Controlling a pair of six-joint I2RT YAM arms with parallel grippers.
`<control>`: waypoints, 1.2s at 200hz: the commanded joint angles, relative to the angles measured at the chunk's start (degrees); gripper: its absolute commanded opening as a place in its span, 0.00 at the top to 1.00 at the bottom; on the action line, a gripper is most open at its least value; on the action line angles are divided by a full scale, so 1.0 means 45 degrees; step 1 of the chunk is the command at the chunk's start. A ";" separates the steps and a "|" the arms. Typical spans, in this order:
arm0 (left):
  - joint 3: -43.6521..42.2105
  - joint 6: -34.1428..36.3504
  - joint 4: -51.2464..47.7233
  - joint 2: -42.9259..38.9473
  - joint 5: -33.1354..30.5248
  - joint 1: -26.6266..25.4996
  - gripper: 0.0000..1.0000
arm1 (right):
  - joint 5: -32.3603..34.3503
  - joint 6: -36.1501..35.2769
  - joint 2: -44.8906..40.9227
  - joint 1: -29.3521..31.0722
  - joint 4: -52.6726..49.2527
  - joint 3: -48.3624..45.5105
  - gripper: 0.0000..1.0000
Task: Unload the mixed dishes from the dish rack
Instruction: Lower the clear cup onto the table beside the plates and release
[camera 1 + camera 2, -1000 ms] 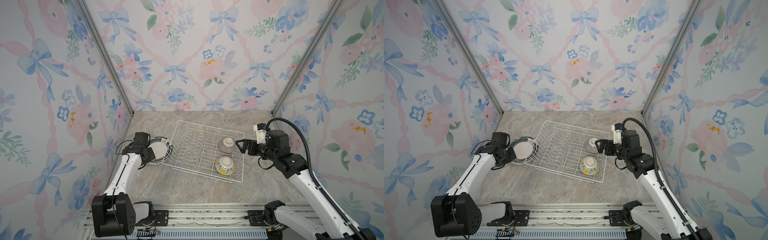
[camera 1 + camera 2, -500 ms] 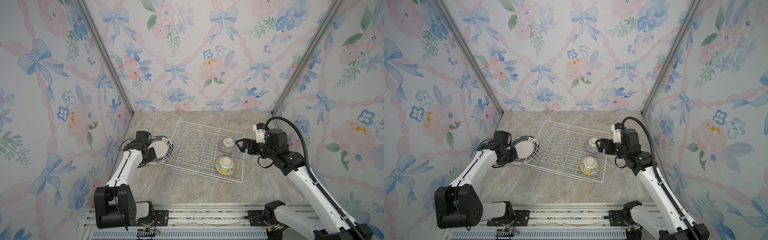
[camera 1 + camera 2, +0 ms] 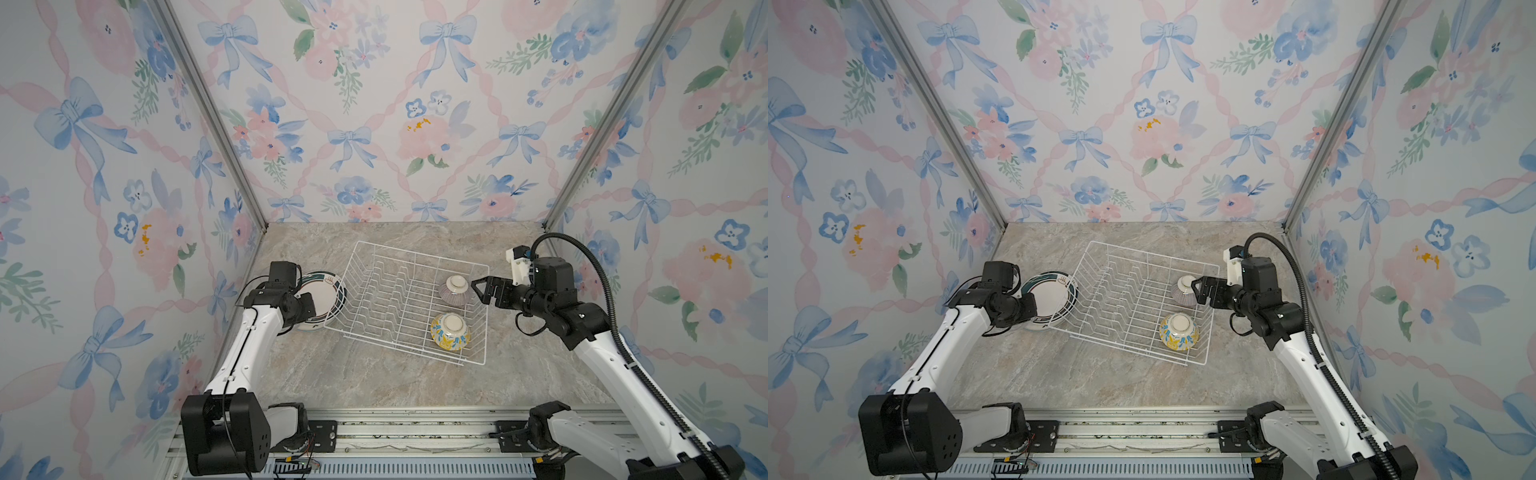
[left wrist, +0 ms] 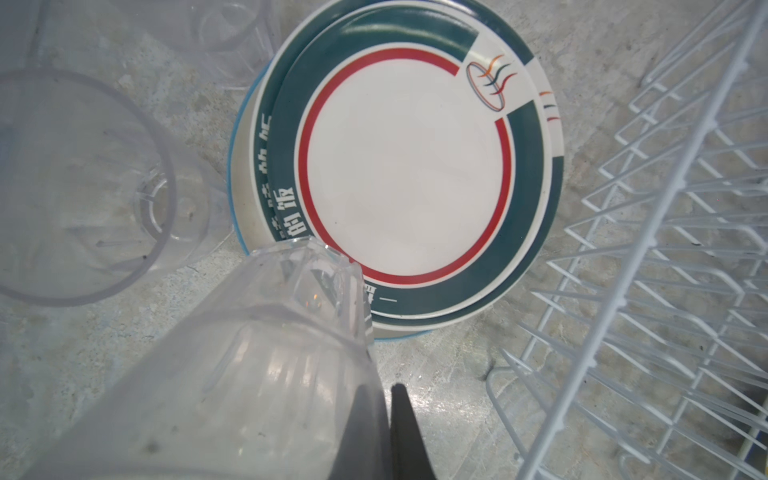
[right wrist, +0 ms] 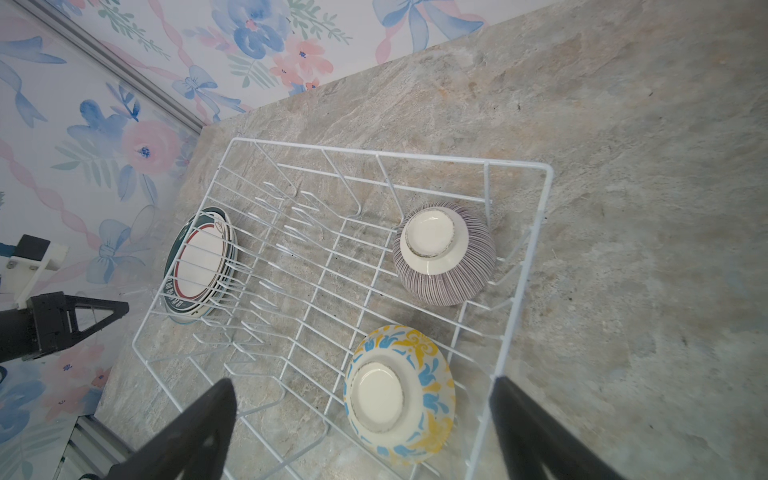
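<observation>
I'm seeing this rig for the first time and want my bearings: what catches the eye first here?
The white wire dish rack sits mid-table, nearly empty, with a purple-striped bowl and a yellow-blue floral bowl upside down at its right end. Left of it, outside the rack, lies a stack of green-rimmed plates. The left gripper there is shut on a clear glass cup, while the right gripper hangs open beside the purple-striped bowl.

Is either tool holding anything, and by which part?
Left tool pinches a clear glass cup by its side wall; right tool is open and empty.
</observation>
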 commanded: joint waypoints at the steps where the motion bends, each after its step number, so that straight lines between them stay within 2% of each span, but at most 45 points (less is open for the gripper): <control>1: 0.0307 -0.0123 -0.0316 -0.0254 0.0077 -0.0795 1.00 | 0.0160 0.0053 0.0133 -0.0141 -0.0276 0.0488 0.03; 25: 0.0063 -0.0932 -0.0364 -0.0338 0.0212 -0.1396 1.00 | 0.0125 0.0018 0.0221 -0.0165 -0.0348 0.0569 0.03; 75: -0.0978 -0.2024 -0.0401 -0.0893 0.0169 -0.1550 0.99 | 0.0265 -0.0025 0.0205 -0.0165 -0.0439 0.0568 0.03; 87: -0.1104 -0.2272 -0.0575 -0.1061 -0.0260 -0.1529 0.98 | 0.0206 -0.0010 0.0249 -0.0166 -0.0419 0.0569 0.03; 120: -0.1142 -0.2637 -0.0735 -0.0940 -0.0968 -0.0852 0.95 | 0.0049 -0.0005 0.0473 -0.0165 -0.0220 0.0546 0.03; 158: -0.1162 -0.2405 -0.0822 0.0000 -0.0473 0.0277 0.91 | -0.0074 -0.0215 0.0592 -0.0279 -0.0421 0.0593 0.03; 211: -0.0822 -0.2043 -0.1179 0.1304 -0.0310 0.0855 0.87 | 0.0008 -0.0317 0.0279 -0.0953 -0.0470 0.0438 0.03; 226: -0.0657 -0.1907 -0.1321 0.1531 -0.0340 0.0855 0.79 | 0.0122 -0.0375 0.0251 -0.1004 -0.0507 0.0484 0.03; 240: -0.0507 -0.1812 -0.1444 0.1565 -0.0435 0.0855 0.53 | 0.0173 -0.0414 0.0270 -0.1023 -0.0526 0.0490 0.03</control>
